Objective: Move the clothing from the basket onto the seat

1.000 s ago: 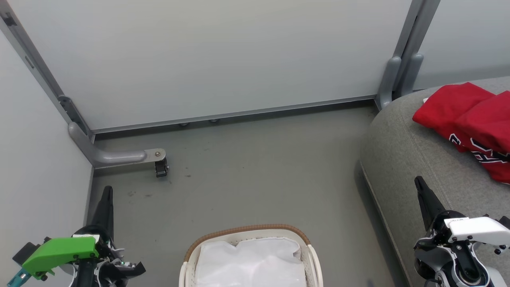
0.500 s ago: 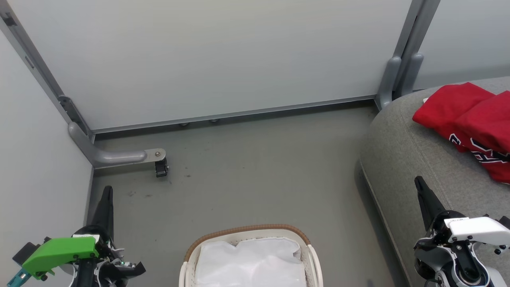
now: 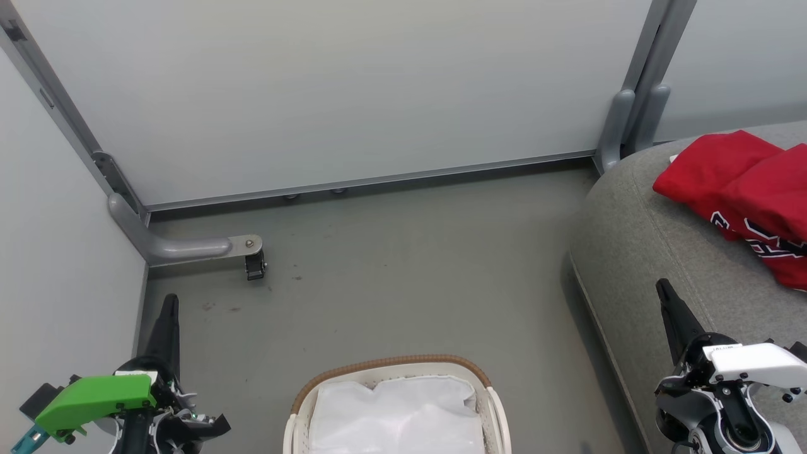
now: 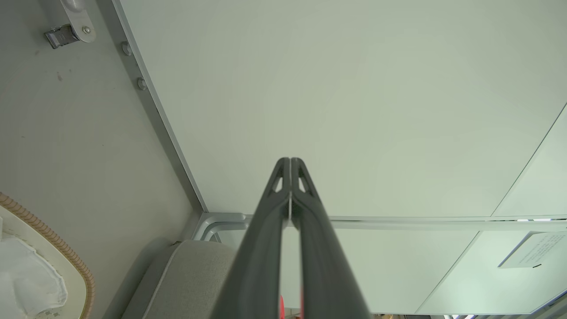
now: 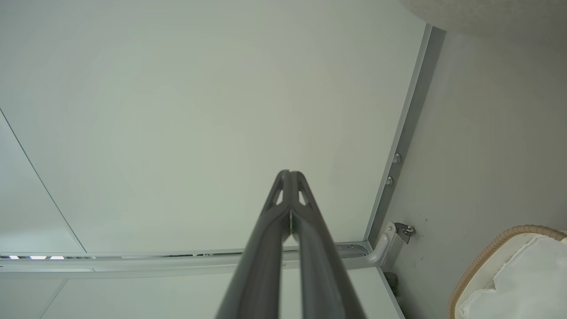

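Note:
Red jersey clothing (image 3: 747, 195) with navy-and-white lettering lies on the grey seat (image 3: 649, 252) at the right; a sliver of the red clothing (image 4: 281, 308) peeks between the fingers in the left wrist view. The white basket (image 3: 485, 384) with a brown rim stands on the floor at the bottom centre, holding a plain white sheet (image 3: 397, 413). My left gripper (image 3: 169, 301) is shut and empty at the lower left, left of the basket. My right gripper (image 3: 663, 289) is shut and empty over the seat's front edge. Both wrist views show the left gripper (image 4: 290, 160) and the right gripper (image 5: 289, 173) with fingers pressed together.
Pale partition panels wall in the floor at the back and left. A grey partition foot with a caster (image 3: 254, 263) juts onto the floor at the left. Another grey post foot (image 3: 621, 123) stands by the seat's far corner. Bare grey floor (image 3: 403, 271) lies between basket and wall.

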Motion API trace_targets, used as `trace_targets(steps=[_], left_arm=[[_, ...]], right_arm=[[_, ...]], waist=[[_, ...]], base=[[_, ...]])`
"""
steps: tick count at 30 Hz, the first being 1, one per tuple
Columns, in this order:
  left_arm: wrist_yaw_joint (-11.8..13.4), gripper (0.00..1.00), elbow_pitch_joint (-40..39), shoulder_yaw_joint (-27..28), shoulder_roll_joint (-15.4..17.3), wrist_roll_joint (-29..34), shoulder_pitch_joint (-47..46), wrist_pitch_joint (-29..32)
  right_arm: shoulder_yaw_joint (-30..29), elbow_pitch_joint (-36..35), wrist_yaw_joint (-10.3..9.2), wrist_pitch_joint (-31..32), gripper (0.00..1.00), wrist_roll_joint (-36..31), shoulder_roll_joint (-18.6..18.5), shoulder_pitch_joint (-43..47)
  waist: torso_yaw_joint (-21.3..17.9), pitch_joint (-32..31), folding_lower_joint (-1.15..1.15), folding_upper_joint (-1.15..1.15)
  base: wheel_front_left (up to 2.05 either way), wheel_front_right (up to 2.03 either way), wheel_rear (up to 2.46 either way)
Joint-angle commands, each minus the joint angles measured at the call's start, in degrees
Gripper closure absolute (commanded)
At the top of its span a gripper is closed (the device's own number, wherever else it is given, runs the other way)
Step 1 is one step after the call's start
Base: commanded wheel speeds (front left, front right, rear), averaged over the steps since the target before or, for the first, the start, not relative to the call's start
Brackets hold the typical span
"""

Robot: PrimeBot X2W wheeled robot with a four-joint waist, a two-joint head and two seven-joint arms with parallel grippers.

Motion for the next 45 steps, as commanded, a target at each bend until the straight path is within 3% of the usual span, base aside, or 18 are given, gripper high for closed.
trace_targets(steps=[1, 45], left_arm=[[-0.29, 1.0, -0.08, 0.14, 0.38, -0.18, -0.65, 0.24], [-0.29, 1.0, -0.08, 0.13, 0.38, -0.18, -0.65, 0.24]], right_arm=[[-0.15, -0.19, 0.0, 0.2, 1.0, 0.07, -0.14, 0.62], [-0.16, -0.19, 0.0, 0.22, 1.0, 0.04, -0.12, 0.62]], waist=[[0.0, 0.0, 0.0, 0.0], [0.0, 0.0, 0.0, 0.0]], base=[[0.0, 0.0, 0.0], [0.0, 0.0, 0.0]])
